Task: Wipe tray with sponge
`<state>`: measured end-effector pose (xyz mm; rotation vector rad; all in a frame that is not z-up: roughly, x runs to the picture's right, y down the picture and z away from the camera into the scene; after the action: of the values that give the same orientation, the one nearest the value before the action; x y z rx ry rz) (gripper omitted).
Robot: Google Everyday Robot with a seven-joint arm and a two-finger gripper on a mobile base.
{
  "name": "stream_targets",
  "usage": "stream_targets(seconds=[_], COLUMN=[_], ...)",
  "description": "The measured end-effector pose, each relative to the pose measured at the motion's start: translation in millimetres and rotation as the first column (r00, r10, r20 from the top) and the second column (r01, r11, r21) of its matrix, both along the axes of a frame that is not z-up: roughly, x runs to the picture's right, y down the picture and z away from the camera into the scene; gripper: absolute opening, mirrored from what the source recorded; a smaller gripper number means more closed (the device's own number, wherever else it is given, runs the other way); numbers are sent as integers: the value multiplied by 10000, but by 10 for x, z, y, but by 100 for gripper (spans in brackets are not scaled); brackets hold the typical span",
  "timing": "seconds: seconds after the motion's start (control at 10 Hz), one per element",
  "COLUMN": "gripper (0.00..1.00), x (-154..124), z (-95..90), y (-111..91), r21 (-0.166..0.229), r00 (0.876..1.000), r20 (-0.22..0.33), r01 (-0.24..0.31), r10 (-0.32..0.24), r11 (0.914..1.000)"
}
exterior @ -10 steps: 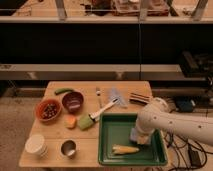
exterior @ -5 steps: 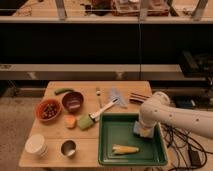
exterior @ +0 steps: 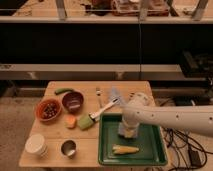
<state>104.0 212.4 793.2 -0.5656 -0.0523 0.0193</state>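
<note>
Sponge: looks small, soft and pale, light yellow with a whitish-blue face. Sits on the floor of the tray, in its back half, a little left of centre.

Tray: looks large, rectangular and dark green, with a raised rim. Fills the front right part of the wooden table. Also carries a long yellow corn-like piece, lying crosswise near the front edge, in front of the sponge and apart from it.

Gripper: hangs at the end of the white arm, which reaches in from the right. Points down into the tray and stands directly over the sponge, seemingly touching its top. Cannot tell whether clenched on the sponge or loose.

Elsewhere on the table:
- Just outside the tray's back left corner lies a green-headed brush with a white handle, angled toward the arm.
- Left of that sit an orange piece, a dark red bowl and an orange-red bowl holding dark bits.
- Near the front left stand a white cup and a small metal cup.
</note>
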Motion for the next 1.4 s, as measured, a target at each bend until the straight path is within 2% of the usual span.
stream_targets(seconds=[0.3, 0.5, 0.7, 1.1, 1.4], gripper=[31, 31, 31, 31, 31], x=[-382, -353, -170, 636, 1068], z=[-63, -138, -211, -339, -294], y=[156, 255, 311, 329, 180], r21=[-138, -194, -253, -360, -278], r00=[9970, 9957, 9962, 9998, 9973], r20=[597, 667, 612, 52, -630], r01=[496, 664, 641, 188, -402], r10=[-487, -650, -624, -186, 383], r11=[9987, 9976, 9976, 9992, 9988])
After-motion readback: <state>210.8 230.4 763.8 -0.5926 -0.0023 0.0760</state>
